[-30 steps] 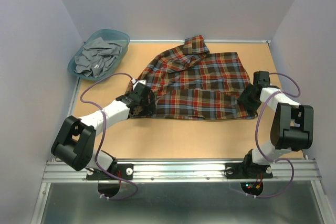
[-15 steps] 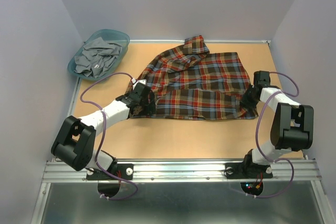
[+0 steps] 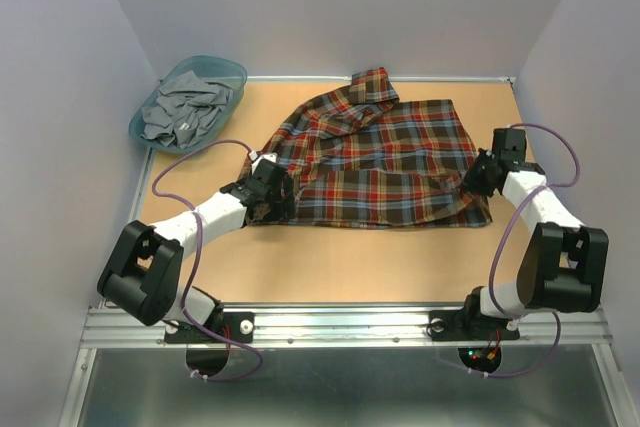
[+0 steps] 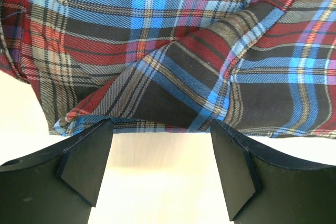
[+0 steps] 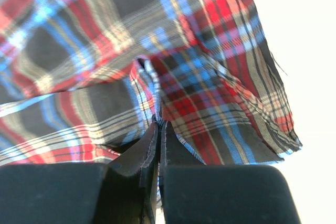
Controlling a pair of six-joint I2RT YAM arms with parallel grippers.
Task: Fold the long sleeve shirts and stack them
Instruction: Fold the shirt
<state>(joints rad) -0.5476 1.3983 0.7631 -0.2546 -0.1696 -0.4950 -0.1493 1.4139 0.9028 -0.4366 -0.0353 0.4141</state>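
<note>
Right gripper [image 5: 159,128]: clamped on right edge of plaid shirt [image 3: 380,162] lying on table [image 3: 330,257], likely to fold that side inward; left gripper [image 4: 160,128]: jaws apart at near-left hem, ungripped.

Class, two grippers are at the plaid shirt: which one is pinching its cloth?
The right gripper, shut on the plaid shirt; the left gripper stands open at the hem.
</note>
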